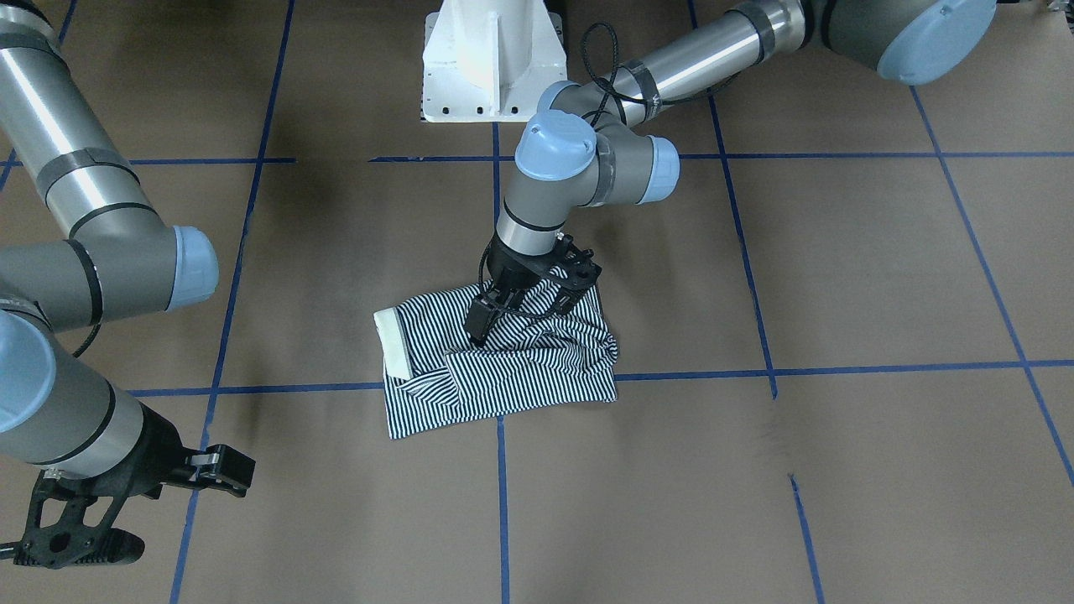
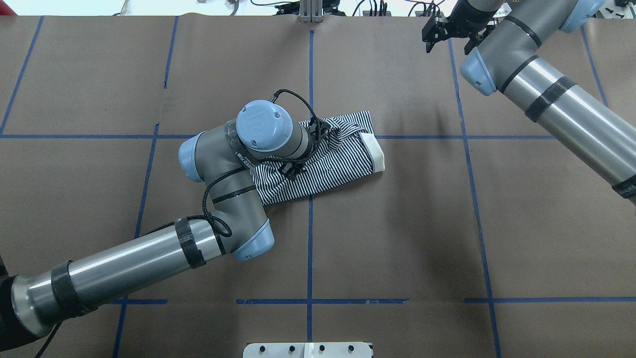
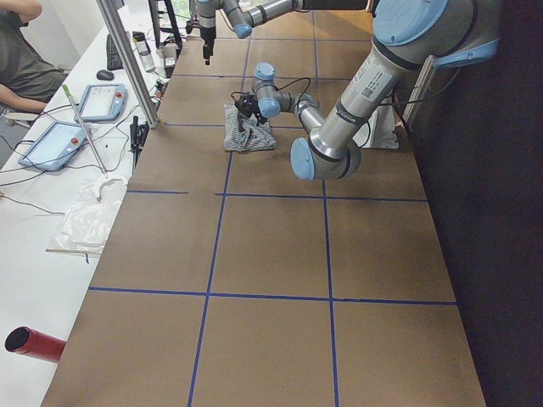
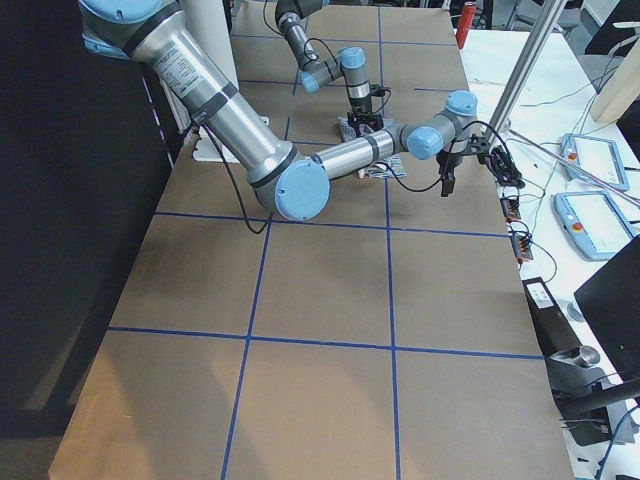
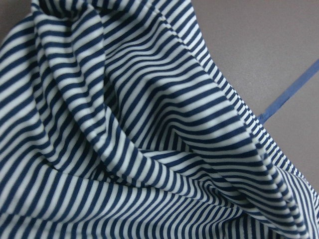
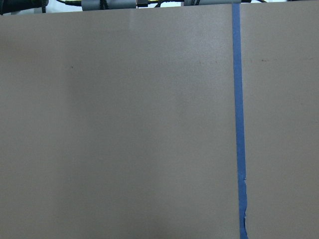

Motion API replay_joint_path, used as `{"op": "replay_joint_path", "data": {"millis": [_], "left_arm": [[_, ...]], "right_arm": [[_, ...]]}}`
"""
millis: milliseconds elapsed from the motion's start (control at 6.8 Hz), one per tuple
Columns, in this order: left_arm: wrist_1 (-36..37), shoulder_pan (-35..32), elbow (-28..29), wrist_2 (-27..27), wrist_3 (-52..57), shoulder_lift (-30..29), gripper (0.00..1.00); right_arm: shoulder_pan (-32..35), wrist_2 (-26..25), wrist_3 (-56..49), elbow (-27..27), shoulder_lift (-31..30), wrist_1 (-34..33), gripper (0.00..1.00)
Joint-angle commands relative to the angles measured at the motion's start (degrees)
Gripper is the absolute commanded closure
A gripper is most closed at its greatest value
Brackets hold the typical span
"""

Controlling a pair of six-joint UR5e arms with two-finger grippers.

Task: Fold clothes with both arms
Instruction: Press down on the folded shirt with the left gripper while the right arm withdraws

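The striped polo shirt [image 1: 503, 377] lies folded into a rough rectangle near the table's middle, cream collar [image 1: 394, 344] at one end. It also shows in the overhead view [image 2: 333, 166]. My left gripper [image 1: 478, 329] points down onto the shirt's top layer, its fingers spread over bunched fabric. The left wrist view is filled by rumpled striped cloth [image 5: 149, 124]. From overhead the left wrist hides its fingers. My right gripper [image 1: 189, 512] is open and empty, well away from the shirt, over bare table near the far edge [image 2: 447, 47].
The brown table [image 2: 447, 223] is marked with blue tape lines [image 6: 238, 124]. The white pedestal base [image 1: 487, 67] stands at the robot's side. A side bench holds tablets [image 3: 102, 102] and cables, with a person [image 3: 21, 51] seated there.
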Motion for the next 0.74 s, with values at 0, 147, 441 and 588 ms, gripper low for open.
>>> {"op": "replay_joint_path", "data": {"millis": [0,147,441,588], "left_arm": [[-4.10,-0.07,2.63,1.35,0.14,-0.52,0.00],[-6.37,-0.07,4.03,2.92,0.14,-1.13,0.00],[-9.98,-1.12,6.58,7.38,0.31,-2.97,0.00],[-13.91,-2.26,10.16,7.59,1.01,-3.68,0.00]], "right_arm": [[0.14,0.05,-0.06,0.26,-0.27,-0.05,0.00],[0.06,0.05,-0.06,0.35,-0.27,-0.05,0.00],[0.14,0.05,-0.06,0.79,-0.35,-0.14,0.00],[0.06,0.05,-0.06,1.75,-1.22,-0.05,0.00]]}}
